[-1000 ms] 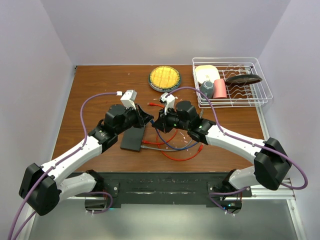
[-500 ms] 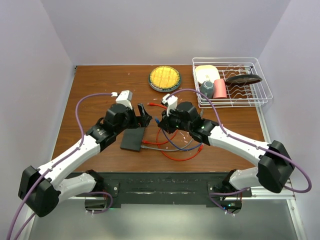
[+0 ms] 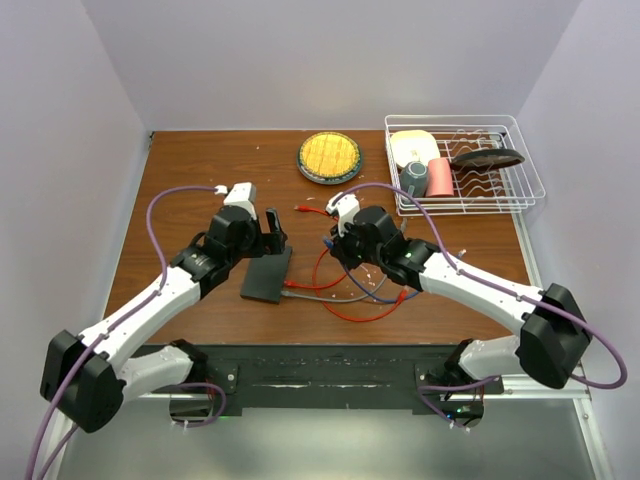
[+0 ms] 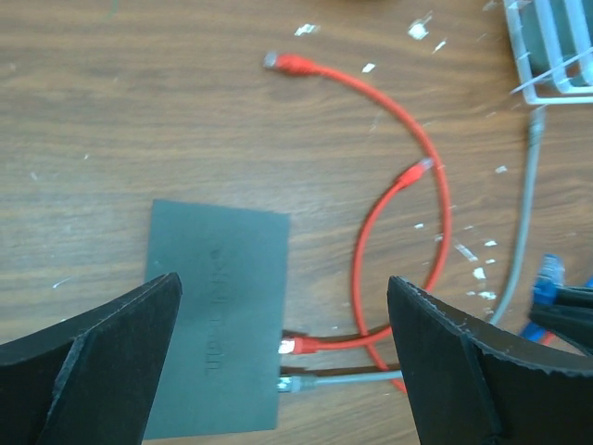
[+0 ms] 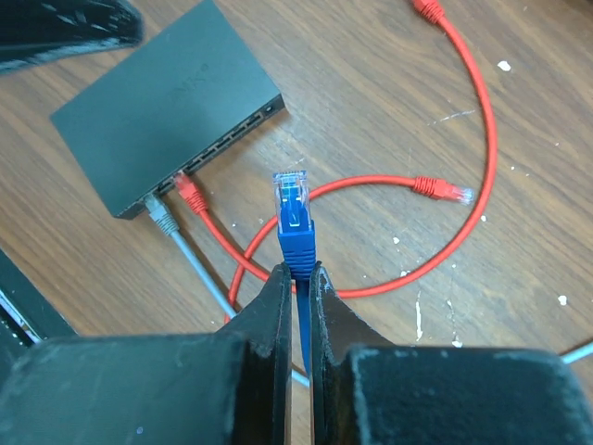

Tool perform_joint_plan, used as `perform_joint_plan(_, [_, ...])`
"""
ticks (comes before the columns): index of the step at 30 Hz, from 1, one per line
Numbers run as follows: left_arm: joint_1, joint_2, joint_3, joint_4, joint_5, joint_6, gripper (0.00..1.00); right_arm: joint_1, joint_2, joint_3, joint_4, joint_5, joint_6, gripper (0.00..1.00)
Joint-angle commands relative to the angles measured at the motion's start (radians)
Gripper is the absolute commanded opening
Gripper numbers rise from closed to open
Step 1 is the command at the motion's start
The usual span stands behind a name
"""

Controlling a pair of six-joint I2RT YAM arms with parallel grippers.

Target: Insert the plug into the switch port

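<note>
The switch (image 3: 267,276) lies flat on the wooden table (image 3: 190,170), left of centre and between the two arms. Its row of ports is on the long edge that faces the right arm. Two ports at the near end of that edge are filled. A red cable's plug (image 4: 296,346) sits in one, and a grey cable's plug (image 4: 292,383) sits in the port just beside it, closer to the arm bases. The remaining ports along the edge look empty.

The left gripper (image 4: 283,283) has its fingers spread wide and grips nothing. It hangs over the switch, whose dark top shows between the two black fingers in the left wrist view.

The right gripper (image 5: 296,278) is pressed together on the blue plug (image 5: 295,209), pinching the blue boot just behind the clear connector. The connector tip sticks out past the fingertips and points roughly toward the port edge. It is off the switch, with bare table and cable between them. The blue cable runs back between the fingers.

Red cable loops on the table to the right of the switch, with two loose red plugs (image 5: 445,190) lying on the wood. At the far side of the table are a round yellow dish (image 3: 329,156) and a white wire rack (image 3: 460,205) holding dishes.
</note>
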Motion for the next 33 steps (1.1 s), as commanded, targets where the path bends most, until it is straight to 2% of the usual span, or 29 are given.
perform_joint_plan(1, [0.025,0.057,0.014,0.012,0.027,0.057,0.98,0.0,0.016,-0.009,0.017,0.007,0.011,0.0])
perform_joint_plan(7, [0.034,0.029,-0.018,-0.016,0.031,0.047,0.98,0.0,-0.024,-0.046,0.065,-0.007,0.045,0.0])
perform_joint_plan(11, [0.044,-0.041,-0.041,-0.048,0.019,0.041,0.99,0.0,-0.03,0.007,0.008,0.084,0.059,0.0])
perform_joint_plan(15, [0.051,-0.075,-0.067,-0.032,0.021,0.051,0.99,0.0,-0.036,0.037,-0.018,0.11,0.061,0.0])
perform_joint_plan(23, [0.052,-0.031,-0.059,-0.008,0.038,0.054,1.0,0.0,-0.281,-0.19,0.262,0.145,0.061,0.0])
perform_joint_plan(25, [0.052,-0.035,-0.064,-0.001,0.048,0.05,1.0,0.0,-0.318,-0.22,0.284,0.147,0.053,0.0])
perform_joint_plan(30, [0.052,-0.034,-0.084,0.034,0.035,0.065,1.0,0.001,-0.265,-0.186,0.26,0.104,0.012,0.0])
perform_joint_plan(33, [0.06,-0.002,-0.063,0.032,0.03,0.103,1.0,0.0,-0.205,-0.207,0.351,0.044,-0.08,0.0])
